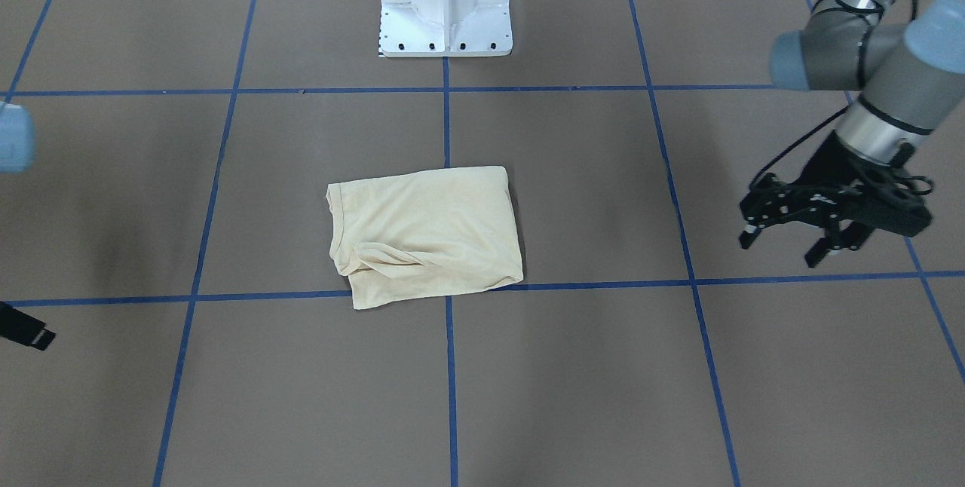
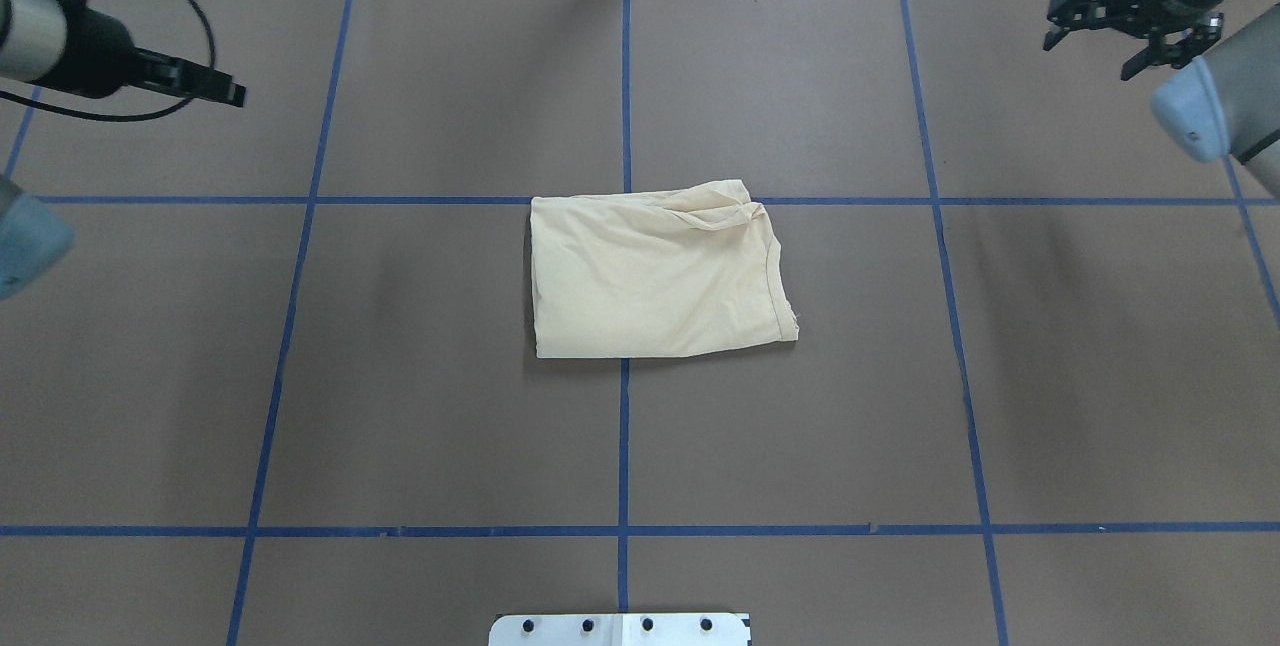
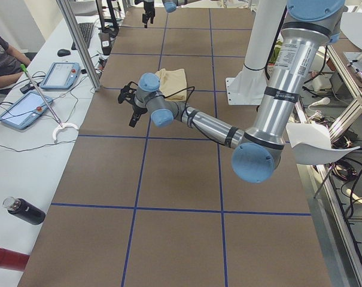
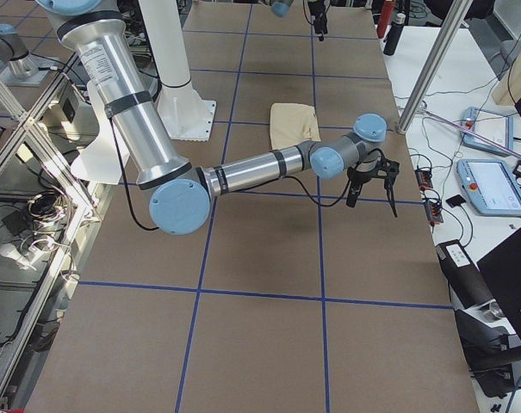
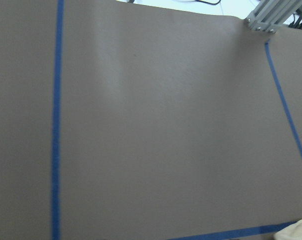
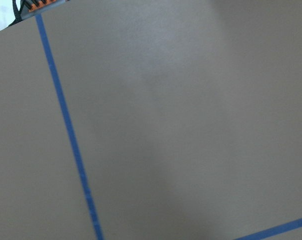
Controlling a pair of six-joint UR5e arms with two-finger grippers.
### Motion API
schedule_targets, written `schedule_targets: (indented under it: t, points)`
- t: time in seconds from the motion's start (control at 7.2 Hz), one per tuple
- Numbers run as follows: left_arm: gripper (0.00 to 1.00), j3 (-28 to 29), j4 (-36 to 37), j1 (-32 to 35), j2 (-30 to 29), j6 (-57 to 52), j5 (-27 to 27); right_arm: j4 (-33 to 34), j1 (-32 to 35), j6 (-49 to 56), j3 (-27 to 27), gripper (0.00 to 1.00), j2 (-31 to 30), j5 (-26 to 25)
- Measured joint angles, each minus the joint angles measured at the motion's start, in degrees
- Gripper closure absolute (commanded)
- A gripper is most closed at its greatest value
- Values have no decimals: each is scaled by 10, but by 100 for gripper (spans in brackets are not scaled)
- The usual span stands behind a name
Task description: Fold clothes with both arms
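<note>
**Status at this moment**

- Shirt [image 2: 650, 276]: lay on the bench [image 1: 588, 381] directly in front of the base [image 1: 445, 12], across the blue centre line that ran out from the base. It formed a compact, roughly rectangular stack. No sleeve lay outside the outline and the print was not visible.
- Left gripper [image 1: 784, 242]: hovered above the bench, well out to the left of the base and well apart from the shirt. Its fingers stood apart and carried nothing.
- Right gripper [image 2: 1095, 51]: hung far forward and to the right of the base, near the bench's far edge. Its fingers were spread and empty.
- Wrist views: each showed bare bench and tape; the left one caught only a sliver of cloth at its lower corner.

**Progress assessment**

The folding appeared essentially complete, as both arms stood clear of the stack. One defect was visible: a bunched ridge of cloth at the corner farthest from the base, on the right. What remained, at most, was flattening that ridge and squaring the uneven right-hand edge.
</note>
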State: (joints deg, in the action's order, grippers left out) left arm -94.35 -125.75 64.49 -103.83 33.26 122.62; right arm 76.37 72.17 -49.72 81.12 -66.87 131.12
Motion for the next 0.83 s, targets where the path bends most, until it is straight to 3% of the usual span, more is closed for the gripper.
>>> schedule_targets:
  t: [0.28,0.56,0.83]
  points:
    - [0,9,2,88,70,-175,44,5,68,184,10,0,-70,22]
    - [0,11,10,171,127,-262,69,11,123,339,12,0,-135,38]
    - [0,16,58,224,148,-334,91,60,162,457,19,0,-169,38]
